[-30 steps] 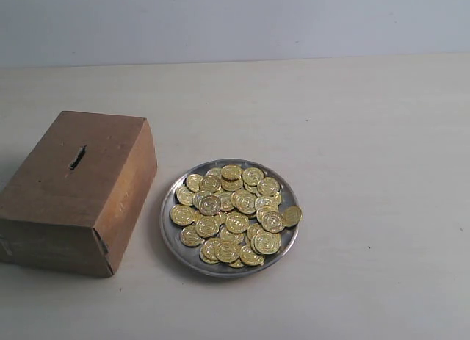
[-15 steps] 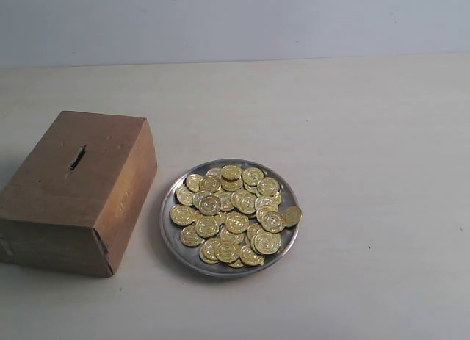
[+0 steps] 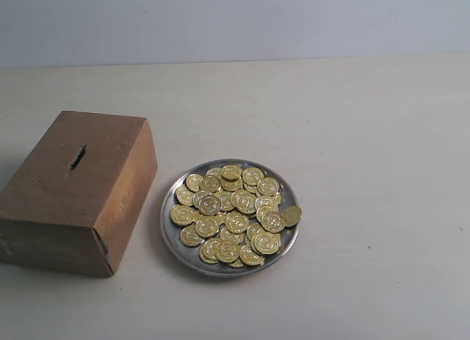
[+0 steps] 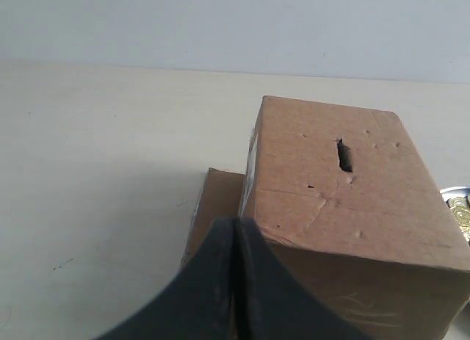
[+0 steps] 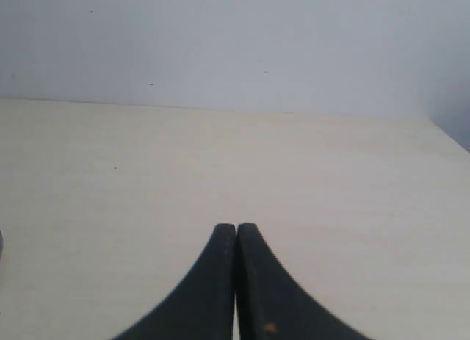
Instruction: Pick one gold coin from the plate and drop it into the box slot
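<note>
A round silver-grey plate (image 3: 173, 236) lies on the table, heaped with several gold coins (image 3: 236, 222). To its left stands the brown cardboard box (image 3: 59, 193) with a short dark slot (image 3: 77, 157) in its top face. Neither arm shows in the exterior view. In the left wrist view my left gripper (image 4: 235, 222) is shut and empty, close to the box (image 4: 352, 208) with the slot (image 4: 343, 156) ahead; a sliver of the plate (image 4: 452, 192) and a coin (image 4: 460, 208) show at the edge. My right gripper (image 5: 236, 227) is shut and empty over bare table.
The pale table (image 3: 367, 134) stretches behind and to the right of the plate, ending at a grey wall (image 3: 235, 20). A flat brown cardboard flap (image 4: 217, 204) lies on the table beside the box in the left wrist view.
</note>
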`<state>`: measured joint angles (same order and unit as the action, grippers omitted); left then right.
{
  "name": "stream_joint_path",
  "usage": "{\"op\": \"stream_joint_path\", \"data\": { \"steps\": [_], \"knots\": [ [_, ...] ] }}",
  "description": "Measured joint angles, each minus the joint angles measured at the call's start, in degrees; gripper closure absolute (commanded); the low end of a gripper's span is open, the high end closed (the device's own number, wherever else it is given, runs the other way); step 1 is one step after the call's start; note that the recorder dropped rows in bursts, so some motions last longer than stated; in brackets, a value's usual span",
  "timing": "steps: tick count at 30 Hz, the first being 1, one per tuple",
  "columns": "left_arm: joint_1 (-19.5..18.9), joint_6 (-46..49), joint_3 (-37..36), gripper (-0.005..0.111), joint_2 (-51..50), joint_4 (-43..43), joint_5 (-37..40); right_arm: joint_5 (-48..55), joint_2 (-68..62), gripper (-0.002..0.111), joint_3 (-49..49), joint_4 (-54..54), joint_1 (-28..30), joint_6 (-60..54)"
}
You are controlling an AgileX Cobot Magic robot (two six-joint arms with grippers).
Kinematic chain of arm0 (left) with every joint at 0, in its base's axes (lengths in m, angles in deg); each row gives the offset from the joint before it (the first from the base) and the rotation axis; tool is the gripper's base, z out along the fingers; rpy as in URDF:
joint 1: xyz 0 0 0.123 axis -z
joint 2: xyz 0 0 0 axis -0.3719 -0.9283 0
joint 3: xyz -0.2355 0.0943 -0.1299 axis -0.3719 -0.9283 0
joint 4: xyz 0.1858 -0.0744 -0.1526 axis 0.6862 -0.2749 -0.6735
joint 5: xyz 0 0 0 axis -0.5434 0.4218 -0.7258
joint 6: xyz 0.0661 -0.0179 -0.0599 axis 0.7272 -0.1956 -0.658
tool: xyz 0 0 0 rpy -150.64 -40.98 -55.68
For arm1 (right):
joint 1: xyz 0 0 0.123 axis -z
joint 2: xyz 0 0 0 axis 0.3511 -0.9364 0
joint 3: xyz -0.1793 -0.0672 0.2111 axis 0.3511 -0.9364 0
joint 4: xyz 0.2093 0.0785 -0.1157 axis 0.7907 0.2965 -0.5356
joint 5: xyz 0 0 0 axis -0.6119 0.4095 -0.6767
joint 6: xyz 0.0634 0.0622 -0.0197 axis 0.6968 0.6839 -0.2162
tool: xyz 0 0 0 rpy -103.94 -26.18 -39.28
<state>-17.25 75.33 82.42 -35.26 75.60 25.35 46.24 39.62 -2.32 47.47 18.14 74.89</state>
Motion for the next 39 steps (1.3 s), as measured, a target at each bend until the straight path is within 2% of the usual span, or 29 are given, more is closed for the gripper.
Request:
{"op": "stream_joint_path", "data": {
  "steps": [39],
  "knots": [
    [0.0,0.0,0.0,0.105,0.0,0.0,0.0,0.1,0.0,0.108,0.0,0.99,0.04,-0.12]
  ]
}}
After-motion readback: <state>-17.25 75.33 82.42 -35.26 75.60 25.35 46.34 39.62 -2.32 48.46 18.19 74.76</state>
